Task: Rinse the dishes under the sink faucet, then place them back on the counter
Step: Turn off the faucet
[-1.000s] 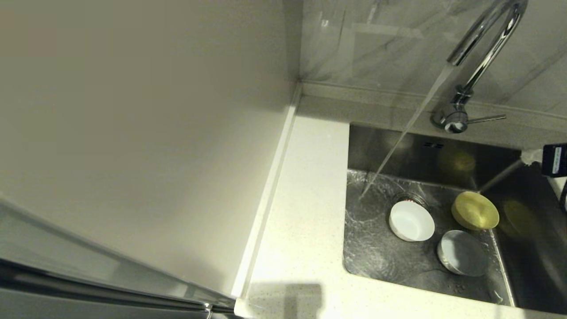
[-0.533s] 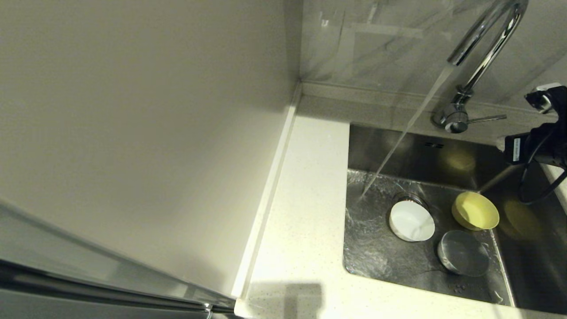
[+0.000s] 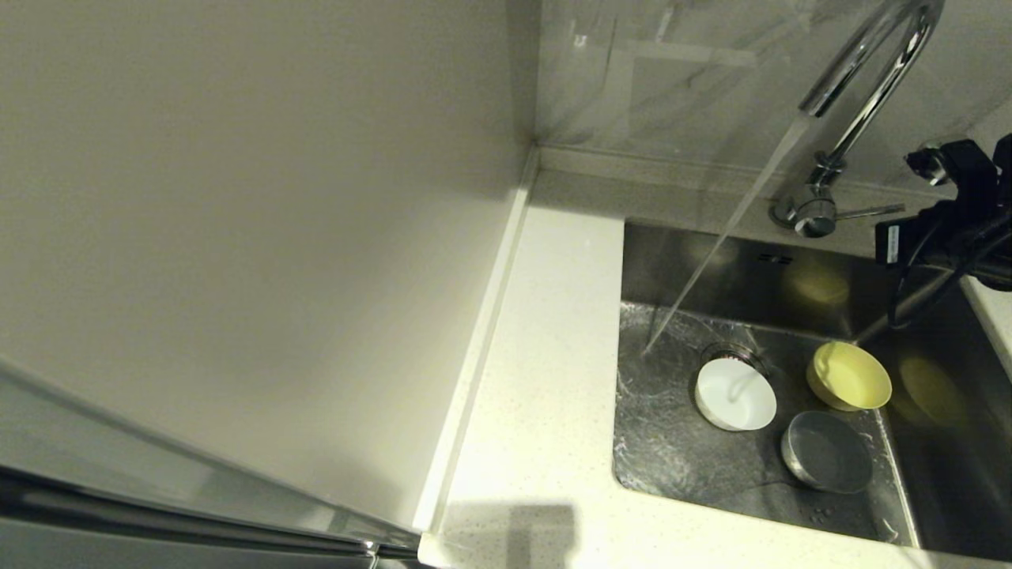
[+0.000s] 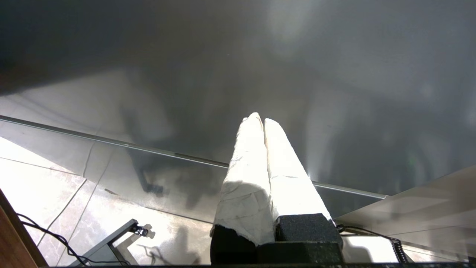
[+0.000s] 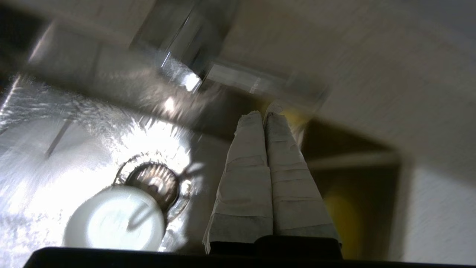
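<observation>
Three bowls lie on the floor of the steel sink (image 3: 680,458): a white one (image 3: 735,393) partly over the strainer drain (image 3: 731,352), a pale yellow one (image 3: 848,375) tilted against the right wall, and a grey one (image 3: 826,452) nearest the front. Water runs from the chrome faucet (image 3: 866,75) and lands left of the white bowl. My right arm's black wrist (image 3: 945,229) hovers just right of the faucet's lever (image 3: 870,211). The right gripper (image 5: 264,116) is shut and holds nothing, above the sink, with the white bowl (image 5: 115,223) below it. The left gripper (image 4: 260,120) is shut, away from the sink.
The white speckled counter (image 3: 545,379) runs along the sink's left and front. A cream wall panel (image 3: 237,237) stands to its left and a marbled backsplash (image 3: 672,87) behind. A steel appliance edge (image 3: 158,506) crosses the lower left corner.
My right arm has come in from the right edge, moving left toward the faucet's lever. The bowls have not moved, and the water keeps running.
</observation>
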Motion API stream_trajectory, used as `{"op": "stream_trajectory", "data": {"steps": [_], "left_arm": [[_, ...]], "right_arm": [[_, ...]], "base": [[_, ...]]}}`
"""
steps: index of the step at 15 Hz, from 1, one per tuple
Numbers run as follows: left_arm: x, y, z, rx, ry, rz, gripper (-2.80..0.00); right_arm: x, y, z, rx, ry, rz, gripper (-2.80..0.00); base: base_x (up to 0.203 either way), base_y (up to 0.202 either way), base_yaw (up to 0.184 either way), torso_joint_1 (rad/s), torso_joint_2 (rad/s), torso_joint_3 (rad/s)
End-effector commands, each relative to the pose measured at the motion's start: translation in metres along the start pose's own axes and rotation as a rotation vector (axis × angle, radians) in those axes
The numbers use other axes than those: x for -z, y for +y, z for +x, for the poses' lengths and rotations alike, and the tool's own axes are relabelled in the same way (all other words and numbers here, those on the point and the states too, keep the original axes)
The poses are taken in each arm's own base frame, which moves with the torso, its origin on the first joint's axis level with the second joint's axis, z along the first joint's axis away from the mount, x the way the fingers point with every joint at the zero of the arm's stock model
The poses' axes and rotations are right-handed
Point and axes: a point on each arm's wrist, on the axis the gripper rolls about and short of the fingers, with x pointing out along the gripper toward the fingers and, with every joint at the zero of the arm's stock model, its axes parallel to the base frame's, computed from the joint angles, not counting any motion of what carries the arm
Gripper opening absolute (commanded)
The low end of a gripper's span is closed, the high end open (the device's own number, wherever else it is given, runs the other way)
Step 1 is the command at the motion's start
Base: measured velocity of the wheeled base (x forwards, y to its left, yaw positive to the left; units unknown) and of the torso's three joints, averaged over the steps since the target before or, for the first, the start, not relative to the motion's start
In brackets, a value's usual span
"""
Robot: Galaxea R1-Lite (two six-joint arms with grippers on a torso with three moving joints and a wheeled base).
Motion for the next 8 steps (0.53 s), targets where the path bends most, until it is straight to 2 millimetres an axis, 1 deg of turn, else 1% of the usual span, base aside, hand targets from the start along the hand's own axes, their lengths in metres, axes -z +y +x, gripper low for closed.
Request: {"op": "stream_trajectory", "data": {"steps": [1,3,8], "left_arm": [[0.000,0.000,0.000,0.001,-0.003,-0.001,-2.80],[0.000,0.000,0.000,-0.002,-0.003,-0.001,-2.80],[0.000,0.000,0.000,0.000,-0.003,-0.001,-2.80]], "right_arm": [[-0.007,-0.003,0.015,0.023,-0.023,-0.002,-2.80],[-0.013,-0.005,0.023,0.044,-0.046,-0.002,-2.80],[-0.014,-0.003,0.037,0.064,-0.080,0.002,-2.80]], "base": [[0.000,0.000,0.000,0.000,0.00,0.000],[0.000,0.000,0.000,0.000,0.00,0.000],[0.000,0.000,0.000,0.000,0.00,0.000]]}}
